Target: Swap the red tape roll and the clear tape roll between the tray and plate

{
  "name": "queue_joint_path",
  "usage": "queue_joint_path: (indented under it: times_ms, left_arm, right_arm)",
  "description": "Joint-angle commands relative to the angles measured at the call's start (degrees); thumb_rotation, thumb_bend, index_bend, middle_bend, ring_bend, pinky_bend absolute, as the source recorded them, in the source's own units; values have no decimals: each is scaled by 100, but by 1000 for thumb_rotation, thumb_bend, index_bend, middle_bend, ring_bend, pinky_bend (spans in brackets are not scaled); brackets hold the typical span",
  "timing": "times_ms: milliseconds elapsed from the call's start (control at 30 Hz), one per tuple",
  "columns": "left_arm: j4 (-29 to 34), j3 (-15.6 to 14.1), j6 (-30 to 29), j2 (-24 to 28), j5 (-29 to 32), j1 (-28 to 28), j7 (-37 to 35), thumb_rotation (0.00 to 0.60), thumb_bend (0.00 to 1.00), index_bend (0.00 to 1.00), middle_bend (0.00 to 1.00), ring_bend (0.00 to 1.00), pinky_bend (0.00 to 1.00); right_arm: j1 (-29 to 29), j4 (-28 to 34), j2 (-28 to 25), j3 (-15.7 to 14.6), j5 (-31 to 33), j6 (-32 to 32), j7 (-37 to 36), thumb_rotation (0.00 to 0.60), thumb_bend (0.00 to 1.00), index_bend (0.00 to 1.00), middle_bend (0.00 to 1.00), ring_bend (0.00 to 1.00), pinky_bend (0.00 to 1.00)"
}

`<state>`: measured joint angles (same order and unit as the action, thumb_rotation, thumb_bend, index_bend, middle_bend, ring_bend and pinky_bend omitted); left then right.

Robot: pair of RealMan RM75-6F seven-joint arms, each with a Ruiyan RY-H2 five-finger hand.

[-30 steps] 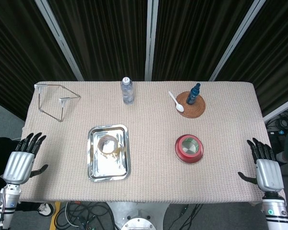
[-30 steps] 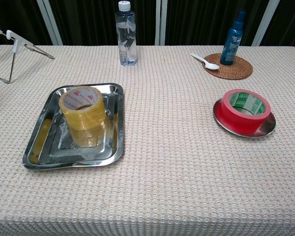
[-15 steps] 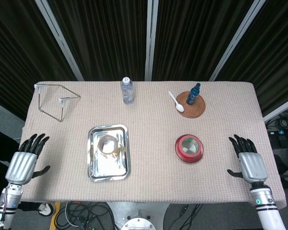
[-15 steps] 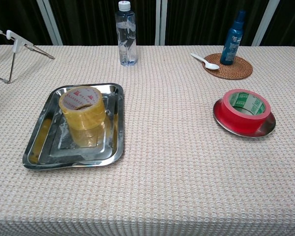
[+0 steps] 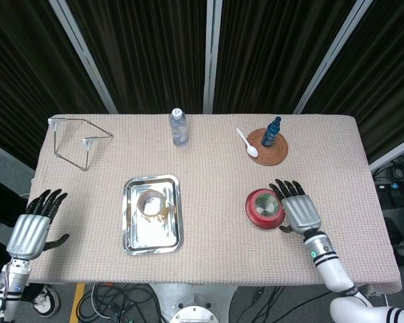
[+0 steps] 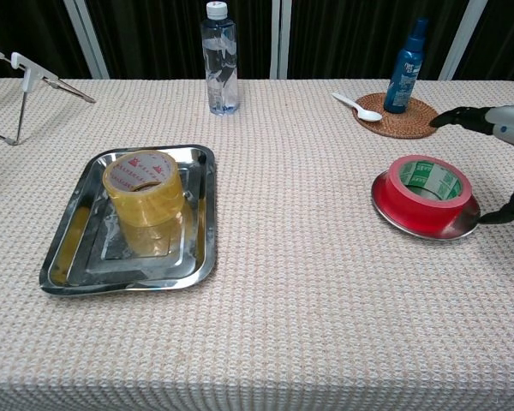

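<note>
Since the earlier frames, only the right hand (image 5: 297, 211) had been moved: it had been brought in from the counter's right edge to just beside the red tape roll (image 6: 427, 192), fingers spread and holding nothing. Nothing else was seen to have shifted.

Far to the left, the left hand (image 5: 32, 227) was held off the counter's (image 5: 209, 168) left edge, fingers apart and empty, well apart from the tray (image 5: 130, 232) and the clear tape roll (image 6: 143, 187) lying flat in it. The red tape roll was seated flat on the plate (image 6: 402, 224), just left of the right hand, with the thumb low beside the plate's right rim and the fingers above the roll's far side.

For the grasp to be done well, the roll would probably best be gripped across its outer wall from above, clear of the plate's rim, so that the plate was not dragged along.

Counted, left to right: one wire stand (image 5: 77, 138), one tray, one clear tape roll, one water bottle (image 6: 220, 58), one spoon (image 6: 356, 106), one woven coaster (image 6: 399, 121), one blue bottle (image 6: 407, 68), one red tape roll, one plate.
</note>
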<state>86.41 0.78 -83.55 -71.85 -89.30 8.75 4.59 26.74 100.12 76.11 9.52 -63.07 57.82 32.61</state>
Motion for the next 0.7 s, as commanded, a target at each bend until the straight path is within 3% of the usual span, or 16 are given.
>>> queue_joint_path:
  times_ms: [33,400,700]
  left_arm:
    - [-32,-11,-17,-15,-14,-11,-29,600,108,99,67,3,162]
    - [-84,-43,38,-2,-33,5,-220,600,108,99,67,3,162]
    - [-115,-64,98,-10,-29,24,-261,600,109,99,66,3,162]
  right_arm:
    - [155,-89,158,-15,171,-65,184,600,0,0,0,0,0]
    - [586,-406,486,-72,686,-226,387,600,0,0,7,0,0]
    - [688,-580,593,-209,595,-154,224,600,47,14,117,41,38]
